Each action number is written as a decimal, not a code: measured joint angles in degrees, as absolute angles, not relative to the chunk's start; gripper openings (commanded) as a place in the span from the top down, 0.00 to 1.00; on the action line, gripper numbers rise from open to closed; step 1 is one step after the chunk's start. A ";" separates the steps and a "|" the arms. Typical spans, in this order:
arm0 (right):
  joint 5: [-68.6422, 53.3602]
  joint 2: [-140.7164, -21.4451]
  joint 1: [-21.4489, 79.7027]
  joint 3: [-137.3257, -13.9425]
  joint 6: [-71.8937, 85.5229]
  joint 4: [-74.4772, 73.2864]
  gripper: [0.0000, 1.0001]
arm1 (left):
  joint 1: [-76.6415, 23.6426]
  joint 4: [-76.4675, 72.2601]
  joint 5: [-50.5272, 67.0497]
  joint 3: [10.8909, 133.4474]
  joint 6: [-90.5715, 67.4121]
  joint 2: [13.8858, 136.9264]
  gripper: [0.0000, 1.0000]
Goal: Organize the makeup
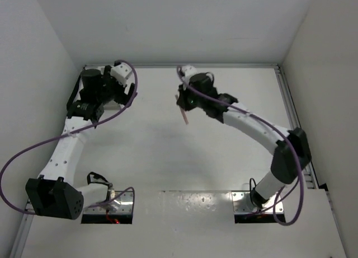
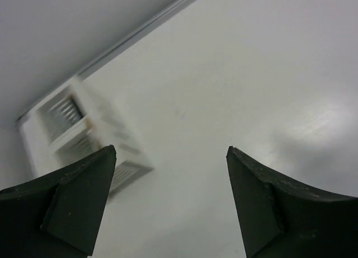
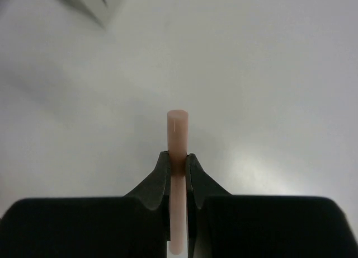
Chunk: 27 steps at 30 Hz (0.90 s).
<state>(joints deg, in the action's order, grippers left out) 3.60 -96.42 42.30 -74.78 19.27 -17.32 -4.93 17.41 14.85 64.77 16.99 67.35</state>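
pink stick (image 3: 177, 132) pinched between the closed fingers of the right gripper (image 3: 177, 162), held off the tabletop (image 1: 151, 151) near the middle of its far edge. left gripper (image 2: 170, 153) gapes wide, holding nothing, over the far-left corner by the white slatted box (image 2: 84, 132).

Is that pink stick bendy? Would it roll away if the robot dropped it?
Probably stiff: the pink stick juts out straight with only the right gripper pinching it. It looks round, so it would likely roll on the smooth table. Being so slim, it's probably light.
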 measured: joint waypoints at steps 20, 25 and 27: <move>-28.47 -105.51 35.22 -86.52 28.95 23.20 1.00 | -3.25 1.69 63.29 70.13 0.43 80.58 0.11; -30.74 -107.87 35.09 -87.59 32.03 26.92 1.00 | -3.27 -2.24 63.88 71.24 -4.89 83.92 0.59; -31.07 -107.87 35.00 -87.61 32.73 28.29 1.00 | -3.27 -2.28 64.23 71.61 -5.93 85.56 0.71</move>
